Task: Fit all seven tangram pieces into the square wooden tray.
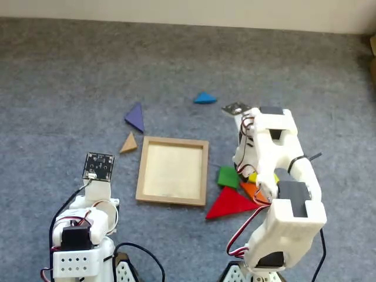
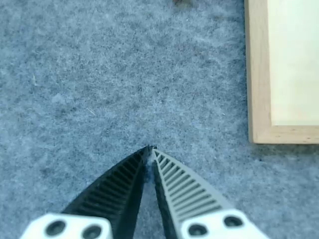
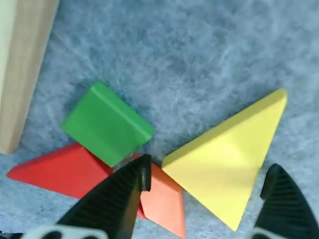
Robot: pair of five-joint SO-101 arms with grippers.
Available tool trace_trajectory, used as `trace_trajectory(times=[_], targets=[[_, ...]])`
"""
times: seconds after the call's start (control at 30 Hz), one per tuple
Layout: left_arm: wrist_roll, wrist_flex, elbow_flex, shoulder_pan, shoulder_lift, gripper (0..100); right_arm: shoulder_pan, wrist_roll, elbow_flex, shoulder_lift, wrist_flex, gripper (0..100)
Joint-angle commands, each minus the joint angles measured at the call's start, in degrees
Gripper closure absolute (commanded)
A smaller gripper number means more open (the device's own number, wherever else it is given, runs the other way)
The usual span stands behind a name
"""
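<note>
We had our right gripper (image 3: 209,174) open astride the yellow triangle (image 3: 227,159), probably to pinch its edges; the piece lay near the wooden tray (image 1: 172,143), which held nothing yet. Our left gripper (image 2: 150,152) sat closed and empty, parked over carpet (image 2: 99,74).

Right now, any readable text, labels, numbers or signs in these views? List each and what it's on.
None readable.
green square, yellow triangle: plain coloured faces, no print.
wooden tray: bare wood, no marking.
circuit board on the left arm's wrist: any markings are too small to read.
</note>
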Motion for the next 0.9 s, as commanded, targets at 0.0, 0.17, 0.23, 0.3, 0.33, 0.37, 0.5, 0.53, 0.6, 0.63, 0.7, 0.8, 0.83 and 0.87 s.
trace_trajectory(times=[0.0, 0.17, 0.23, 0.3, 0.33, 0.37, 0.5, 0.53, 0.6, 0.63, 0.7, 0.8, 0.83, 0.87], targets=[[0.4, 0.4, 1.2, -0.5, -2.2, 99, 1.5, 0.8, -0.3, -0.7, -0.7, 65.9], [0.4, 0.4, 1.2, -0.5, -2.2, 99, 2.2, 1.0, -0.2, -0.6, -1.7, 65.9], [0.4, 0.4, 1.2, -0.5, -2.2, 99, 2.9, 3.7, 0.9, -0.6, -2.0, 65.9], [0.4, 0.4, 1.2, -0.5, -2.2, 99, 3.1, 6.0, 2.7, -0.7, -3.3, 65.9], [0.4, 0.4, 1.2, -0.5, -2.2, 99, 3.3, 6.2, 3.6, -0.7, -4.3, 65.9], [0.4, 0.4, 1.2, -0.5, -2.2, 99, 3.4, 6.2, 4.6, -0.7, -5.5, 65.9], [0.4, 0.4, 1.2, -0.5, -2.2, 99, 3.8, 6.3, 7.0, -0.7, -8.5, 65.9], [0.4, 0.4, 1.2, -0.5, -2.2, 99, 3.9, 6.3, 7.0, -0.7, -8.8, 65.9], [0.4, 0.4, 1.2, -0.5, -2.2, 99, 3.9, 6.1, 6.9, -0.7, -9.2, 65.9], [0.4, 0.4, 1.2, -0.5, -2.2, 99, 3.7, 6.1, 6.9, -0.7, -9.2, 65.9], [0.4, 0.4, 1.2, -0.5, -2.2, 99, 3.6, 6.1, 6.9, -0.8, -9.2, 65.9], [0.4, 0.4, 1.2, -0.5, -2.2, 99, 3.6, 4.0, 6.9, -0.8, -9.2, 65.9], [0.4, 0.4, 1.2, -0.5, -2.2, 99, 3.6, 2.5, 6.9, -0.8, -9.2, 65.9], [0.4, 0.4, 1.2, -0.5, -2.2, 99, 3.6, 1.6, 6.9, -0.8, -9.2, 65.9]])
